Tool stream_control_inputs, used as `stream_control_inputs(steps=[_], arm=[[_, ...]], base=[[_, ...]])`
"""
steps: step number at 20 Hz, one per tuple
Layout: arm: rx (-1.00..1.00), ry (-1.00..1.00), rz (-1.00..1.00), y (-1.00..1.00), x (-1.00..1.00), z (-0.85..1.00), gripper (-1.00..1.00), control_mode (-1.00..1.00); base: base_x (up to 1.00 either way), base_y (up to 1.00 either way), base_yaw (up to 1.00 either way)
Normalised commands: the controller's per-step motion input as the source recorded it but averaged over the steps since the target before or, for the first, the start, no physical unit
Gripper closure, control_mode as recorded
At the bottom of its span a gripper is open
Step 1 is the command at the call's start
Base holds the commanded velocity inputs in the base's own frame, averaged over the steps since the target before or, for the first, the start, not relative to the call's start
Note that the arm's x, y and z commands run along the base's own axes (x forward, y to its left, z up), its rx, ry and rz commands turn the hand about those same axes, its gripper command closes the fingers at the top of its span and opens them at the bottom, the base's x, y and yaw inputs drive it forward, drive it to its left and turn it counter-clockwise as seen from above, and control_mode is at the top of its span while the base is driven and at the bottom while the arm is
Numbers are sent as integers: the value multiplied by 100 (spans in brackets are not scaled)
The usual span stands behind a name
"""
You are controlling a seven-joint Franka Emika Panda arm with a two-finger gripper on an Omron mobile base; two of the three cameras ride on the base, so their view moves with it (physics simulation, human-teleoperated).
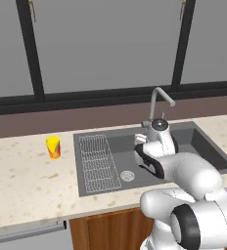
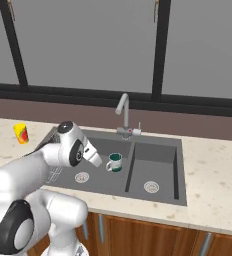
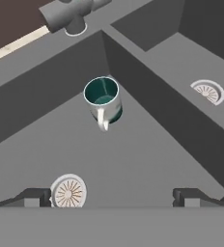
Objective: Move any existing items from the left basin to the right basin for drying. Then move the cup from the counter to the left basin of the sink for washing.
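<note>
A white mug with a teal inside (image 3: 103, 99) stands upright in the left basin (image 2: 100, 181), its handle turned toward my hand. My gripper (image 3: 113, 196) hovers open above the basin floor, short of the mug, and nothing lies between its fingertips (image 3: 34, 197). From the right base view the gripper (image 2: 98, 162) hangs just left of the mug (image 2: 114, 162). The left basin's silver strainer (image 3: 68, 191) lies below my hand. The right basin (image 2: 155, 161) holds nothing but its own strainer (image 2: 151, 187). The yellow cup (image 1: 53, 147) stands on the counter (image 1: 22, 180) left of the sink.
The curved silver faucet (image 2: 123, 112) rises behind the divider between the basins. The ribbed drainboard (image 1: 98, 163) lies between the cup and the left basin. My arm (image 1: 184, 176) reaches over the sink's front edge. Dark window frames run along the back wall.
</note>
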Motion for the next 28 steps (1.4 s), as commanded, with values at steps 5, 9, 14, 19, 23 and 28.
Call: stream_control_inputs(steps=[5, 9, 14, 19, 23, 28], arm=[[-3, 1, 0, 0, 25, -27, -100, -100], [-1, 0, 0, 0, 24, -22, -100, -100], [0, 0, 0, 0, 23, -17, -100, -100], [0, 0, 0, 0, 23, -18, -100, -100], [0, 0, 0, 0, 25, -19, -100, -100], [0, 0, 0, -10, 21, -22, -100, -100]], base=[[0, 0, 0], [0, 0, 0], [0, 0, 0], [0, 0, 0], [0, 0, 0], [0, 0, 0]])
